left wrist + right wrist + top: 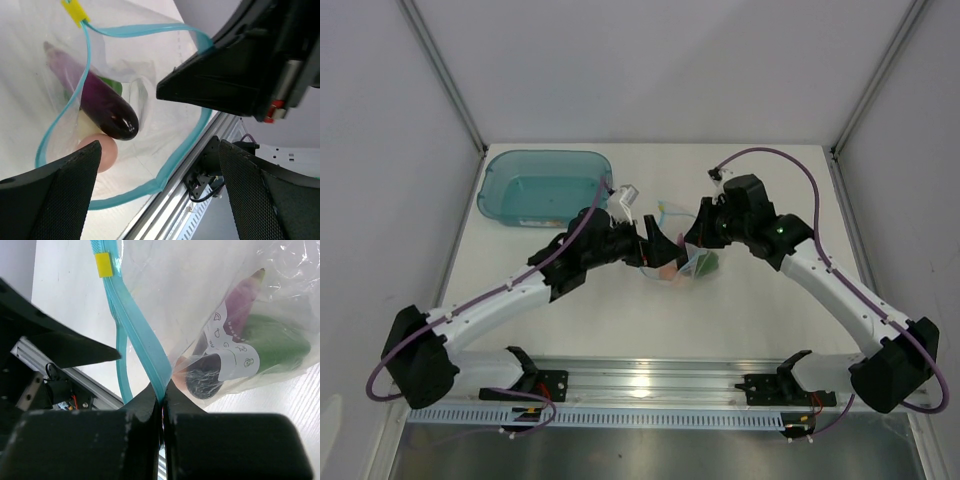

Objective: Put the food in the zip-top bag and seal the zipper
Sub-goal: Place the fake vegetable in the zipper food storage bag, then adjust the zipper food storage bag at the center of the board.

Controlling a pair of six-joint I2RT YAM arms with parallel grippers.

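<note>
1. Bag (688,272) hangs from my right pincer, right between my two pincers, floppy and clear, mouth gaping wide.
2. Right pincer (162,399): clenched on the zipper (142,340), and it's a tidy nip, the blue strip pinched flat between both fingertips and running up and away from them.
3. Yellow slider (103,265) rides that strip well above my right fingertips, at its far end.
4. Just beyond those fingertips, to their right, I see through the plastic: eggplant (241,302) and pepper (277,345) side by side inside the bag, a white printed label (231,357) lying across them.
5. Left pincer (160,145): released, fingers (55,195) spread wide apart.
6. Straight ahead of it the zipper makes one big blue loop, and the eggplant lies inside that loop, a little left of centre, blunt dark end toward me.
7. Pink ball (100,152) touches that blunt end, near my left pincer's left finger; cream ball (84,131) peeks out just beside it, under the eggplant.
8. A green patch of pepper shows behind the eggplant.
9. My right pincer's black body cuts in from the upper right ahead of my left pincer, and the loop's far side disappears behind it.
10. Tub (545,185) stands beyond my left pincer, off to its left, well apart from the bag.
11. Rail (650,380) runs along the table's near edge, on my side of both pincers.
</note>
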